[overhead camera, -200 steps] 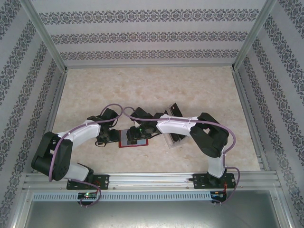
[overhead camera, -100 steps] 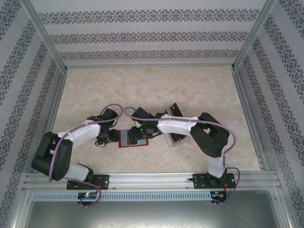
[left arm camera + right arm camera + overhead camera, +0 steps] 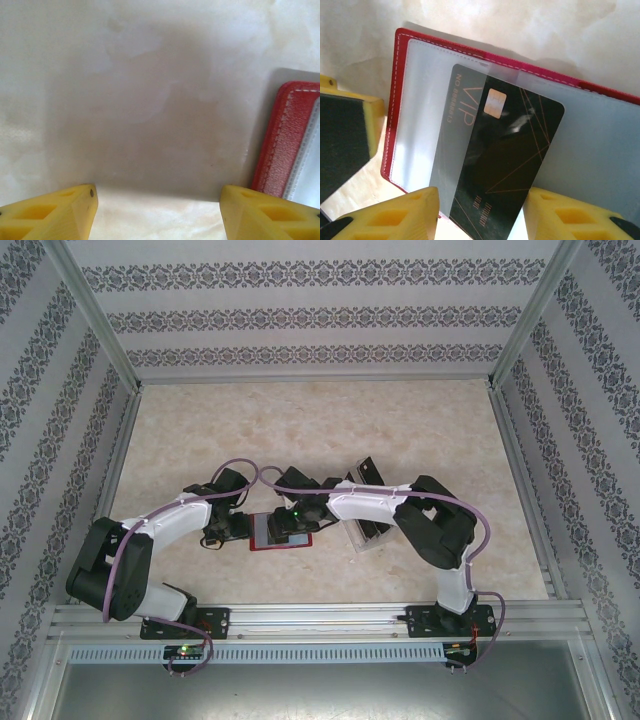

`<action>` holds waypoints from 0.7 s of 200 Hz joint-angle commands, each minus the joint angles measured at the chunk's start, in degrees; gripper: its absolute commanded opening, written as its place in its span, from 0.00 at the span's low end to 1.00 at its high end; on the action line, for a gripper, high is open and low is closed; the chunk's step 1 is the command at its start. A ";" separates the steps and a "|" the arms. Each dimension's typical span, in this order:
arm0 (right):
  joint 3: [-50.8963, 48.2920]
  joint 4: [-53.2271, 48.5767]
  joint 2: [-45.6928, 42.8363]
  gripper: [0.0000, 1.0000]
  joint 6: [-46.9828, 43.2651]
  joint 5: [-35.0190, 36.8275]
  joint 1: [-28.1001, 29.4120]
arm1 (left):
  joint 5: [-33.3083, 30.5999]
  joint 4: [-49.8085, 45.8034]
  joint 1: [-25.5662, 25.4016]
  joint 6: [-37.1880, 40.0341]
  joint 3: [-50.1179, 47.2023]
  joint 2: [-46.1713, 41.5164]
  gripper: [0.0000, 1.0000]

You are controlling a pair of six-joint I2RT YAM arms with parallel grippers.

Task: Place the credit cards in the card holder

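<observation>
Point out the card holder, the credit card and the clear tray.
card holder (image 3: 605, 145), right wrist view, grey inner pocket
credit card (image 3: 512, 150), right wrist view, dark face
clear tray (image 3: 364, 537), top external view, near end

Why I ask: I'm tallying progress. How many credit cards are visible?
At least 3: a dark credit card partly tucked under a clear pocket of the open red card holder, between the fingers of the right gripper, and more dark ones in the clear tray. Others may be hidden under the arms.

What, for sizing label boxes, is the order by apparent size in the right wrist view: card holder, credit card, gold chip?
1. card holder, largest, running out of frame
2. credit card
3. gold chip on the card, smallest
</observation>
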 commanded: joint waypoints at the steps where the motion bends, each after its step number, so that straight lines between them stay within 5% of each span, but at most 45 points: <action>1: 2.15 -0.43 1.39 0.49 -0.70 -0.94 0.18 | 2.44 3.38 -0.88 -0.52 -1.80 1.45 0.67; 140: 4.12 -5.53 0.82 0.50 -2.69 2.52 1.12 | 2.95 3.80 -0.95 -0.60 -1.64 1.45 0.67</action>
